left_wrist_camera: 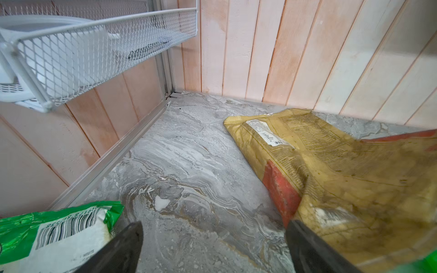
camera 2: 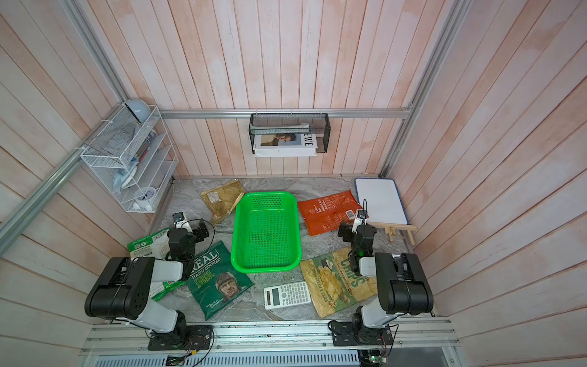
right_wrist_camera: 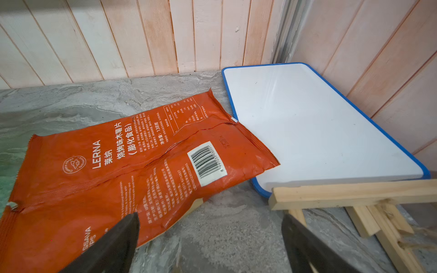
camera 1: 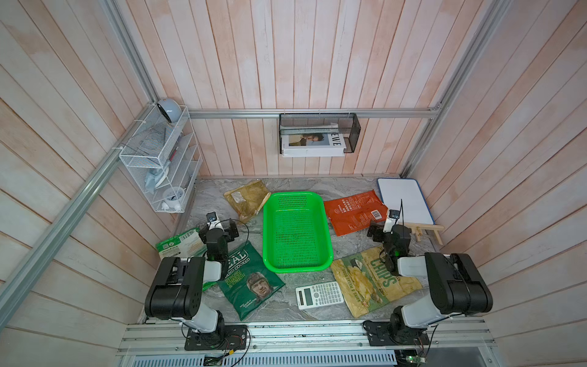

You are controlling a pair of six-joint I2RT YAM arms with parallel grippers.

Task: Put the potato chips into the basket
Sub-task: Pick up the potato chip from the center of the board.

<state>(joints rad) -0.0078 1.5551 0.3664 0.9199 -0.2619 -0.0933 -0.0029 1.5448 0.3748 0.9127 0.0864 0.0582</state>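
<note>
Left claw [left_wrist_camera: 214,224], right claw [right_wrist_camera: 210,216] both spread wide, gripping nothing; basket [camera 1: 295,269] between them.

Left arm [camera 1: 178,286] and right arm [camera 1: 454,286] sit folded, jaws spread wide, seemingly empty.

The basket [camera 1: 297,235] is bright green, pierced all over with a grid of small holes; at its eleven o'clock the tan-gold bag [camera 1: 247,198] shows a red strip and fine dark print; at two o'clock the orange-red bag [camera 1: 352,213] carries white lettering and a black-and-white barcode; at seven o'clock the dark green bag [camera 1: 251,279] has pale letters; at five o'clock the beige bag [camera 1: 371,282] has green lettering; the calculator [camera 1: 319,295] is white; the surface [camera 1: 317,186] is grey, veined like marble.
</note>
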